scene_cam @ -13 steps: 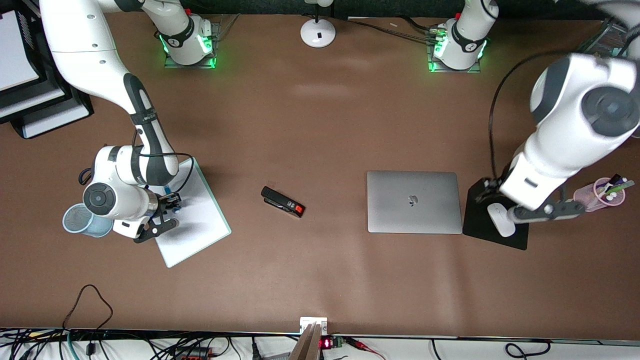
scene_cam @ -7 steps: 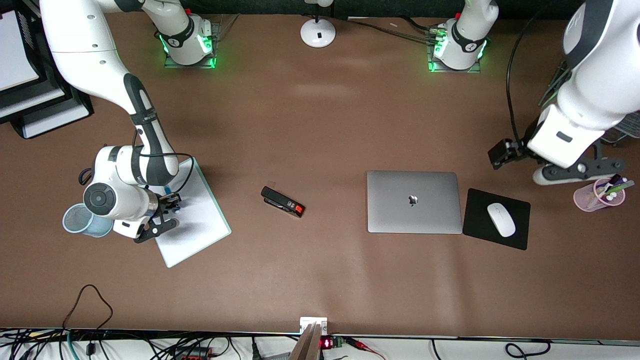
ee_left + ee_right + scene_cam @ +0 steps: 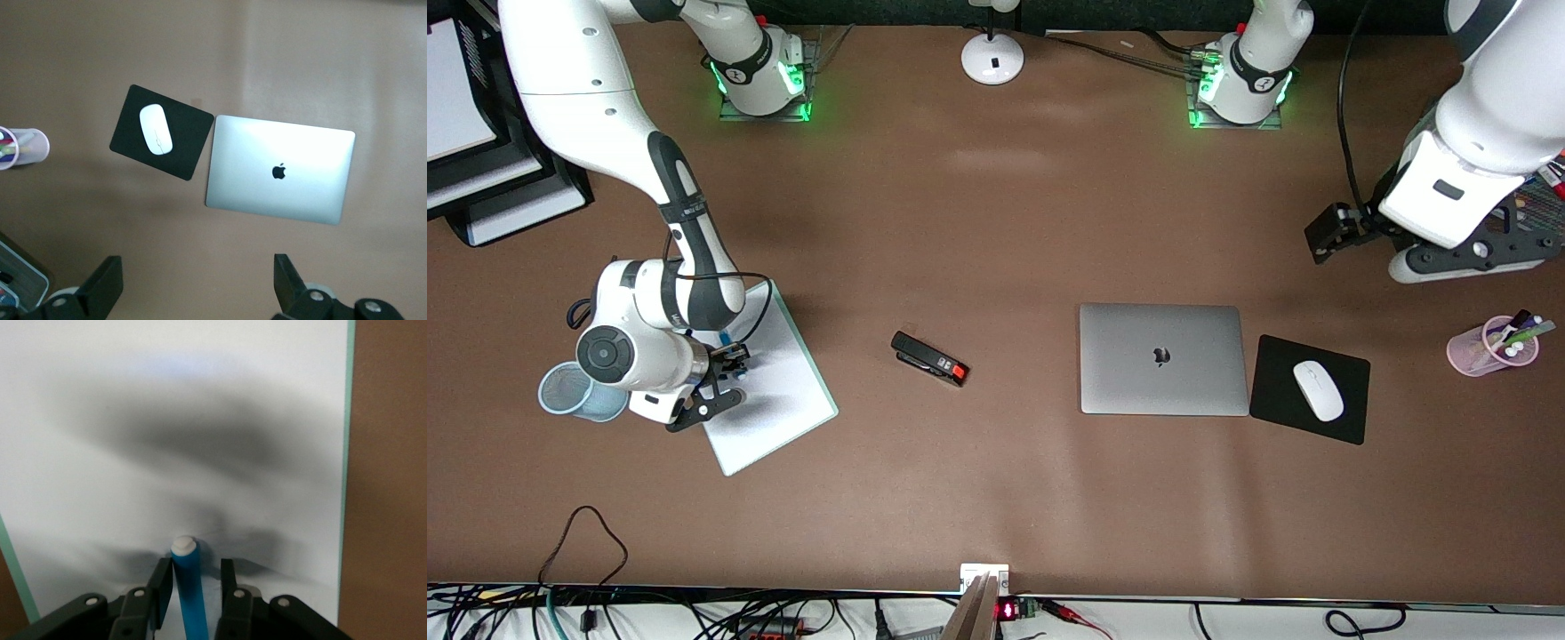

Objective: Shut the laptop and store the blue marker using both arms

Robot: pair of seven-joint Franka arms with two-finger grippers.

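The laptop (image 3: pixel 1163 358) lies closed on the table, silver lid up with the dark logo; it also shows in the left wrist view (image 3: pixel 280 170). My left gripper (image 3: pixel 1467 256) is open and empty, high over the table at the left arm's end, its fingers (image 3: pixel 107 283) wide apart. My right gripper (image 3: pixel 725 378) is low over a white board (image 3: pixel 783 400). The blue marker (image 3: pixel 190 587) lies on the board (image 3: pixel 200 420) between the fingers of the right gripper (image 3: pixel 197 577). One finger touches the barrel and a gap shows at the other. The whitish cap end points away from the wrist.
A black mousepad (image 3: pixel 1352 422) with a white mouse (image 3: pixel 1319 389) lies beside the laptop. A pink cup of markers (image 3: pixel 1494 348) stands at the left arm's end. A black stapler (image 3: pixel 930 359) lies mid-table. A bluish mesh cup (image 3: pixel 569 393) stands beside the board.
My left arm has risen from over the mousepad and swung toward its own end of the table, uncovering the mouse and pad. The right arm has not moved.
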